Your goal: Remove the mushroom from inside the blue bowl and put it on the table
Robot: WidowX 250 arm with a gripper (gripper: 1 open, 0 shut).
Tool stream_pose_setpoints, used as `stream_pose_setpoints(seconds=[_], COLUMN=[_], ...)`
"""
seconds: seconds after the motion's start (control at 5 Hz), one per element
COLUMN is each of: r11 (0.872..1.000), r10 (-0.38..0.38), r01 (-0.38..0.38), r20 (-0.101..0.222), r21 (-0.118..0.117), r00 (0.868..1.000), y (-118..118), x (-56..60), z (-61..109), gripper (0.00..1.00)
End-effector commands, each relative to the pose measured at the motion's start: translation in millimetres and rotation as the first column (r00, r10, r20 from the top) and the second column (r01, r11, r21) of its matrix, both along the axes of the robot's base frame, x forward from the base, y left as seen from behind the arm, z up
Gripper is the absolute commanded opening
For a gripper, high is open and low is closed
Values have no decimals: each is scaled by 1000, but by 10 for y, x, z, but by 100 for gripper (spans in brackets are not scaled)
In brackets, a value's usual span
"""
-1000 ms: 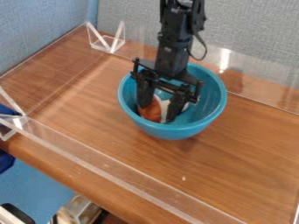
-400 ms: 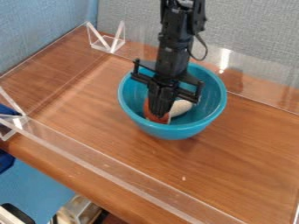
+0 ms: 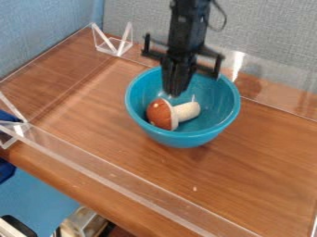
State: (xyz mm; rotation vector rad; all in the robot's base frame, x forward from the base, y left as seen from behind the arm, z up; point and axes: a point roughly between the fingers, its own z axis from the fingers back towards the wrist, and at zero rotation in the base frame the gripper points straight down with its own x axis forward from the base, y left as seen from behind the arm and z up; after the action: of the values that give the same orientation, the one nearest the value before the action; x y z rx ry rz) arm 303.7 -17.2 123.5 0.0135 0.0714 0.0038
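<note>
The blue bowl (image 3: 221,118) stands on the table (image 3: 87,102), a little right of the middle. The mushroom (image 3: 164,113) lies on its side inside the bowl, reddish-brown cap to the left and white stem to the right. My gripper (image 3: 177,91) hangs pointing straight down over the bowl, its tips just above the mushroom. The fingers (image 3: 179,74) are pressed together into one dark bar, shut with nothing visible between them. The mushroom looks to rest in the bowl, apart from the fingertips.
Low clear acrylic walls (image 3: 111,176) run along the table's edges, with clear triangular braces (image 3: 114,42) at the back left corner. A blue wall stands behind. Bare wood lies left of and in front of the bowl.
The fingers were spread around the mushroom deep in the bowl, then closed. Now the shut gripper has risen above the rim, and the mushroom shows whole in the bowl.
</note>
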Motion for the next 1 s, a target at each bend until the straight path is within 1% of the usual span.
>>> stream_pose_setpoints(seconds=[0.0,0.2,0.4,0.8], r11=[999,999,999,1000], r10=[33,39,44,7], r01=[-32,-38,-44,-8], r20=[98,91,72,44], r21=[-9,-10,-1,14], r00=[995,995,996,999], y=[104,124,148,56], x=[123,172,189,85], z=[365,328,245,-24], gripper=[0,100,100,100])
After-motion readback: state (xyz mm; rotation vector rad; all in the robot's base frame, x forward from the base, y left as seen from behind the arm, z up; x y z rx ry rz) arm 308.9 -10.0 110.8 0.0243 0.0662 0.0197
